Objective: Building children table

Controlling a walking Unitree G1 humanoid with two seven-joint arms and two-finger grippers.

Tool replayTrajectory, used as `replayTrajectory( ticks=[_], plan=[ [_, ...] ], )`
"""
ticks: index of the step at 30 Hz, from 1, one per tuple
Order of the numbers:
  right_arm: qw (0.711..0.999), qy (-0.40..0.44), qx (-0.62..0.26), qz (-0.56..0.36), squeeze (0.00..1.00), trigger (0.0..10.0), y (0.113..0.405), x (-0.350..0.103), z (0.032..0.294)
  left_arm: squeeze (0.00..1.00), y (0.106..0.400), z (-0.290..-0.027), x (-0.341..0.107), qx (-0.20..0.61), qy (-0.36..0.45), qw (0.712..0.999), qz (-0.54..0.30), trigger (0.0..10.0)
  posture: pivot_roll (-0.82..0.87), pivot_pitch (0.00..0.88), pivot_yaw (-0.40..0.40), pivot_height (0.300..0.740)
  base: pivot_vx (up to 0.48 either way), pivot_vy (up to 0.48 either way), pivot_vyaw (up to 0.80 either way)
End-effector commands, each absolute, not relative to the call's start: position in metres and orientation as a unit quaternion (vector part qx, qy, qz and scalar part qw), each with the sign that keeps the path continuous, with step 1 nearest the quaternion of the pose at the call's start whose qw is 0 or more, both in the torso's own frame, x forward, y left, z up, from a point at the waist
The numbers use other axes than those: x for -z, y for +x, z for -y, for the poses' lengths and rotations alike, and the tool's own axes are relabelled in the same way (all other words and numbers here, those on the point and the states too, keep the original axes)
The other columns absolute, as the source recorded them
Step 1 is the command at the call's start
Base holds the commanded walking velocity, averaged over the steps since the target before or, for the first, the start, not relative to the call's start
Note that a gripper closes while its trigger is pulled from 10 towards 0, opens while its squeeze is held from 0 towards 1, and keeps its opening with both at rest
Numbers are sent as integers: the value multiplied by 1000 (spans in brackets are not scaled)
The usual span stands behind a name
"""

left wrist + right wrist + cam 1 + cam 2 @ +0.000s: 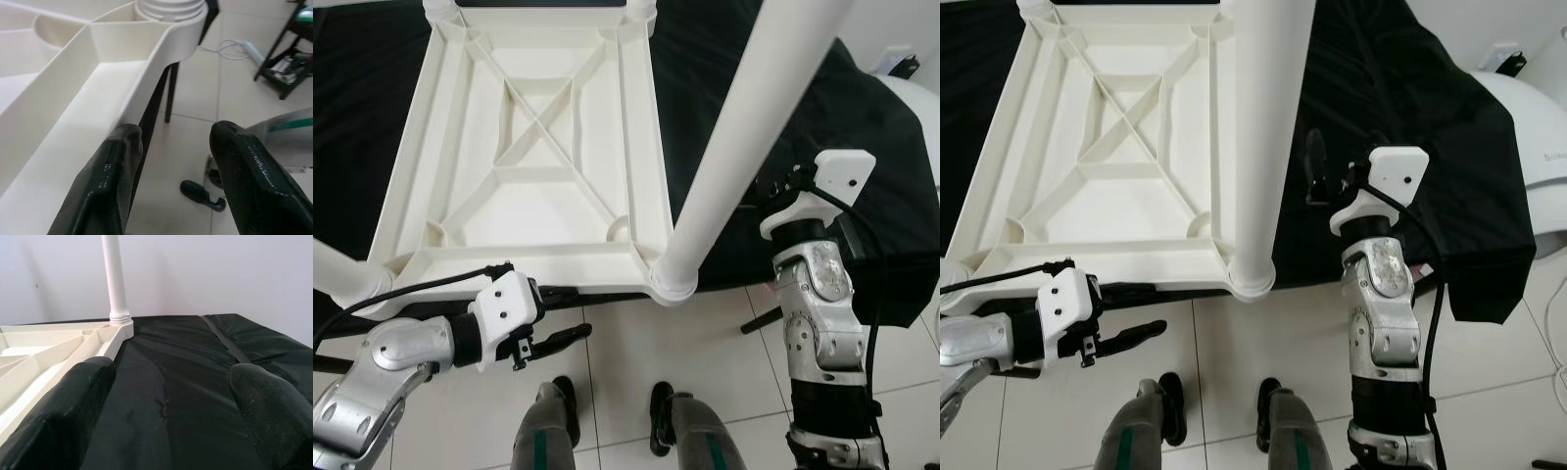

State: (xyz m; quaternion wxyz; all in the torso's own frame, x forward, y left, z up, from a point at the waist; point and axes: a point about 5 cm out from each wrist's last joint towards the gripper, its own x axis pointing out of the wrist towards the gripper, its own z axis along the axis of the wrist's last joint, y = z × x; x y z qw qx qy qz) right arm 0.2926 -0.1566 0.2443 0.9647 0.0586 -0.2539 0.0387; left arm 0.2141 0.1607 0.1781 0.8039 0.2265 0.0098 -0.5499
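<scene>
I am finding almost nothing readable here: only a few grey letters at the edge of the white appliance [1540,117] on my right, cut off and too small to make out.

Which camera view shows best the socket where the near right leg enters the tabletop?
The left eye view: the socket shows whole from above, seated in the corner of the tabletop. The right eye view shows the same. The left wrist view shows the collar close but cropped; the right wrist view shows a far leg's socket instead.
</scene>
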Motion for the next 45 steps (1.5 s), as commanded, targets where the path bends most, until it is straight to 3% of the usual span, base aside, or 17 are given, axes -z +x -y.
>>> replayTrajectory(
  ticks=[1,24,45],
  plan=[
    [966,64,-34,248,0,10000,291,-242,159,0,215,-159,-179,557,222,801,-9,10000,-33,284,10,740,0,0,0],
    [964,67,-25,255,0,10000,288,-244,160,0,248,-167,-188,491,220,843,22,10000,-51,290,19,740,0,0,0],
    [965,78,-34,246,0,10000,274,-243,153,0,290,-141,-188,455,190,867,66,10000,-82,302,32,740,0,0,0]
  ],
)
